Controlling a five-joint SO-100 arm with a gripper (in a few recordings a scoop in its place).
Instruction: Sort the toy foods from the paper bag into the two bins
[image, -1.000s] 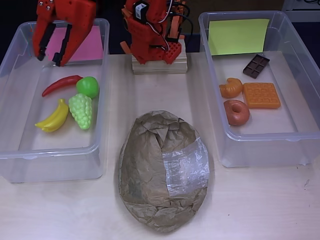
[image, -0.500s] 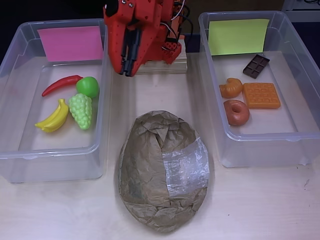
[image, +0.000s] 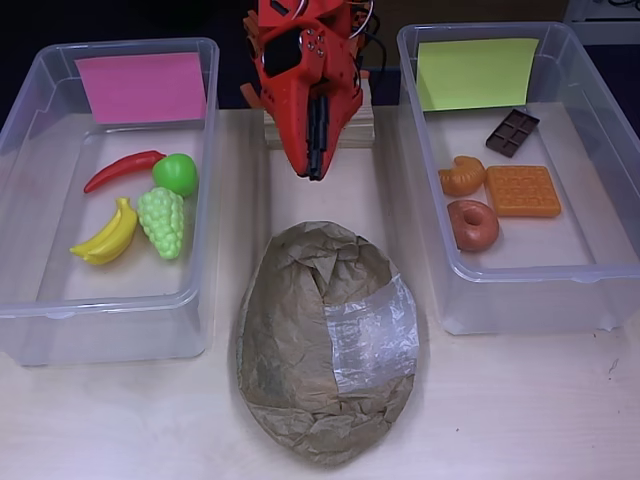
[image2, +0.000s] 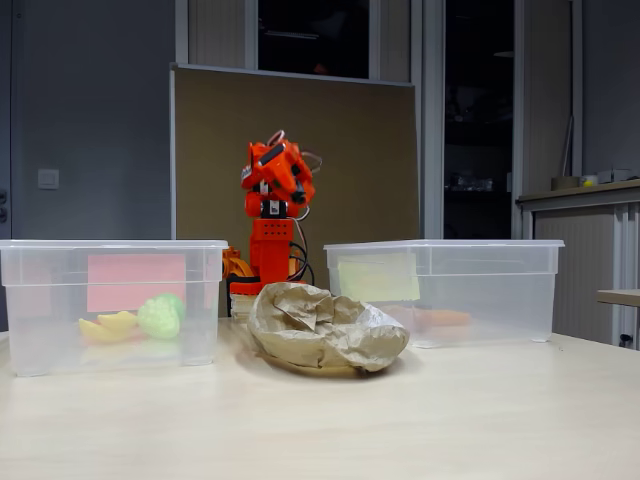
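Left bin (image: 25, 150), pink label: chili (image: 120, 168), apple (image: 176, 172), bananas (image: 106, 233), grapes (image: 162, 221), unmoved. Swung rightward from that bin, now centred above paper bag (image: 325, 345): gripper (image: 316, 165), fingers pressed together, empty. Right bin (image: 590, 110): croissant (image: 461, 175), chocolate bar (image: 512, 131), waffle (image: 523, 190), donut (image: 473, 224), unchanged.

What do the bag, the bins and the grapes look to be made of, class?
Bag: brown paper, matte and creased, with a shiny clear patch, probably plastic film.
Bins: clear, glossy hard plastic; contents show through the walls.
Grapes: smooth moulded green plastic, by its even sheen.
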